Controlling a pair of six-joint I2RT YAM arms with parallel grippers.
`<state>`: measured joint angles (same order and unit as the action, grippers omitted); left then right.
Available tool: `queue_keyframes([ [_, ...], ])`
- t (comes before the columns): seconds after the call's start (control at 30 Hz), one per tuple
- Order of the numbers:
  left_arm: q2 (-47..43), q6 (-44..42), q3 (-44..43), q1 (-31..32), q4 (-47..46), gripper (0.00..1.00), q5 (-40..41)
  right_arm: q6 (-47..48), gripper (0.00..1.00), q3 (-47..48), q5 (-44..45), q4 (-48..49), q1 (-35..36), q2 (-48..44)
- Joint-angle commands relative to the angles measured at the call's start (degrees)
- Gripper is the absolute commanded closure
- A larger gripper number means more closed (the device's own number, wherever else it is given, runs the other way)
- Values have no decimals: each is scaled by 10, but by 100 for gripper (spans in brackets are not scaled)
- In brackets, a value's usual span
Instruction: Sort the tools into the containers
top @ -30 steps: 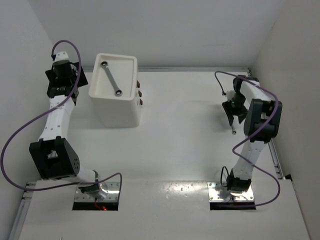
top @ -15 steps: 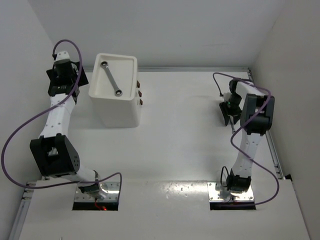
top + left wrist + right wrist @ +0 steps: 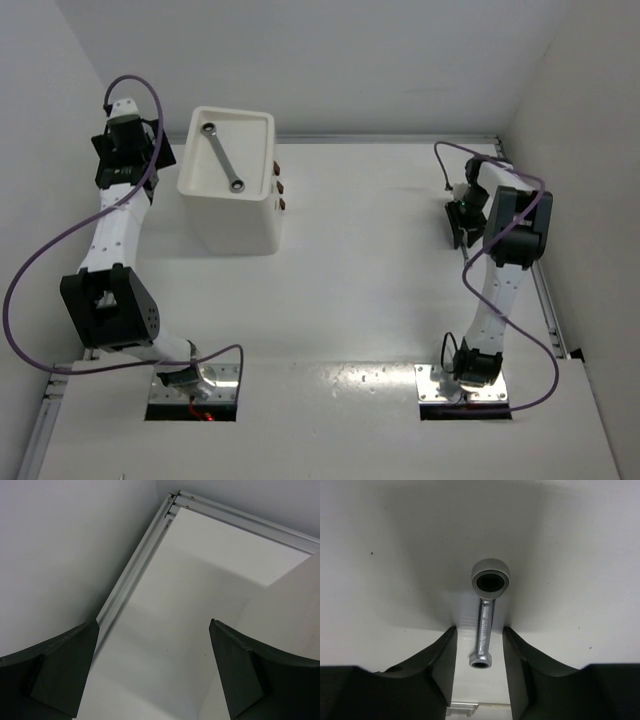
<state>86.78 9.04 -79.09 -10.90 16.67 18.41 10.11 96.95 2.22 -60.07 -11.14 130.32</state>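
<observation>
One silver wrench lies diagonally in the top tray of the white drawer unit. A second silver wrench lies on the table at the right. My right gripper is open, a finger on each side of its handle with a gap on both sides. In the top view my right gripper covers that wrench. My left gripper is open and empty, over bare table by the far left corner, left of the unit. Pliers and screwdrivers are out of view.
Three dark-red knobs line the drawer unit's right face. An aluminium rail runs along the table's left and far edges by the wall. The right wall stands close behind my right arm.
My right gripper has moved over the wrench on the table, which showed below it in the top view earlier and is now covered. The left wrist shifted slightly.
</observation>
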Motion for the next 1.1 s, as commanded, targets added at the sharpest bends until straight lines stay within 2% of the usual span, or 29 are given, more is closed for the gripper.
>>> queue_keyframes([
  [0.0,2,-2,-27,4,-10,0,6,6,61,-30,5,7,-13,13],
  [0.27,8,8,-27,4,0,0,6,18,80,-47,5,14,-18,25],
  [0.3,8,8,-27,4,0,0,6,18,92,-47,5,14,-18,25],
  [0.37,8,8,-27,4,0,0,6,18,100,-47,-1,14,-13,25],
  [0.5,8,13,-22,4,0,0,6,18,100,-41,-21,5,0,17],
  [0.6,-6,26,1,4,0,0,-2,-3,100,12,-97,-31,15,-15],
  [0.73,-18,27,27,16,0,0,-2,-49,100,95,-230,-59,72,-67],
  [0.93,-23,27,33,16,0,0,3,-128,100,166,-388,-46,135,-114],
  [1.03,-23,27,33,16,0,0,3,-189,100,254,-465,-8,171,-102],
  [1.07,-23,27,33,16,0,0,3,-239,100,318,-493,3,181,-90],
])
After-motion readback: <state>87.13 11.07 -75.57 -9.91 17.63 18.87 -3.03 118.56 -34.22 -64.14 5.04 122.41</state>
